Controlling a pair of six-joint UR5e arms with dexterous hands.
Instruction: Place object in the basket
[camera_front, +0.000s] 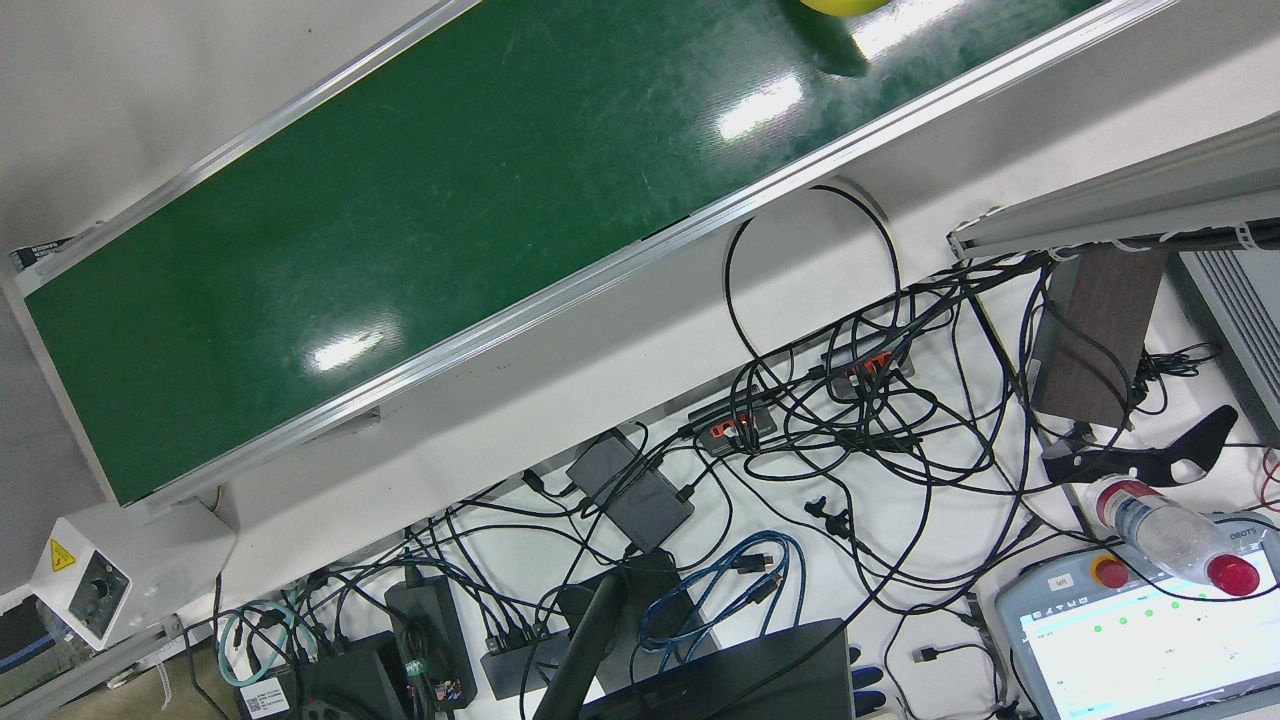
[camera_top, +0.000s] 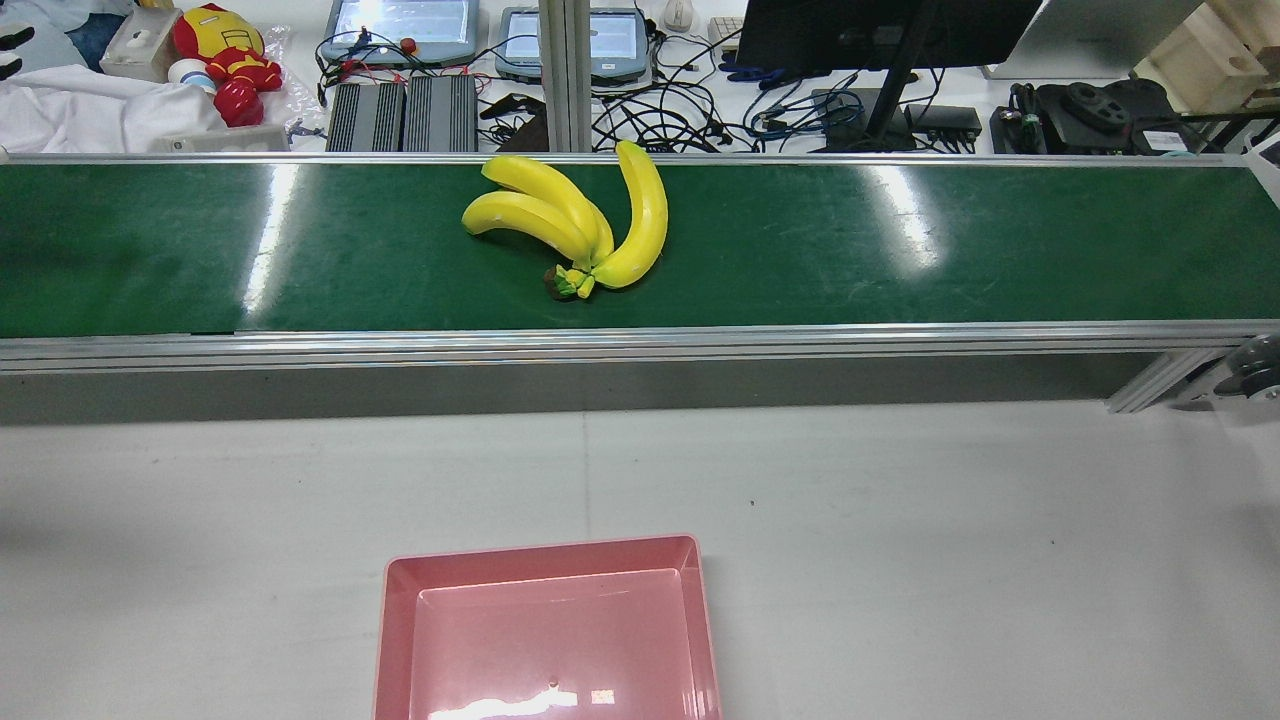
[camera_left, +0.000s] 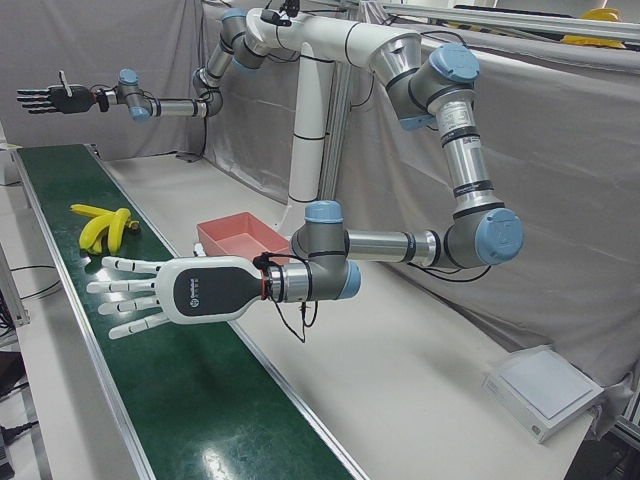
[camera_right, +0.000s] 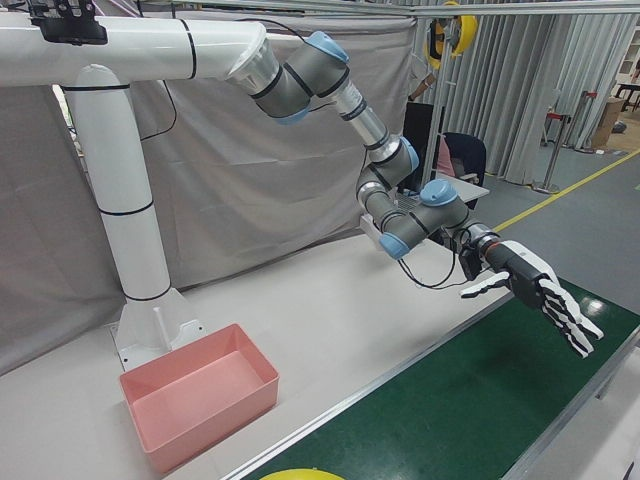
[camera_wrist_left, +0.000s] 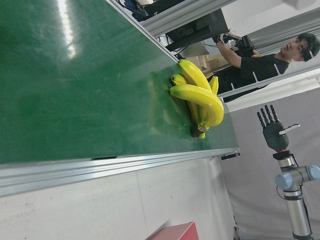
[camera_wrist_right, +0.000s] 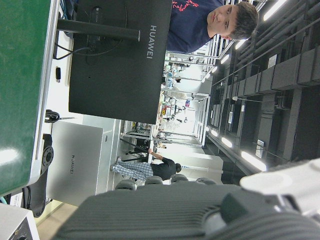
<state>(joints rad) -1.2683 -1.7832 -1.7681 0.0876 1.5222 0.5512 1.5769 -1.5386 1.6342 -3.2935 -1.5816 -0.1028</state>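
The banana bunch (camera_top: 575, 222) lay on the green conveyor belt (camera_top: 900, 250), untouched, across the white counter (camera_top: 900, 520) from the empty pink basket (camera_top: 548, 630). Above the belt, well apart from the bananas, the left hand (camera_left: 165, 292) and right hand (camera_right: 545, 292) hovered, fingers spread wide, gripping nothing.

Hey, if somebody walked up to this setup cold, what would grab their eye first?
Probably the bright yellow banana bunch lying on the dark green conveyor belt, near its far edge. Next, the pink basket, empty on the white table on the belt's near side. Then the two open hands held out over the belt, the left hand and the right hand.
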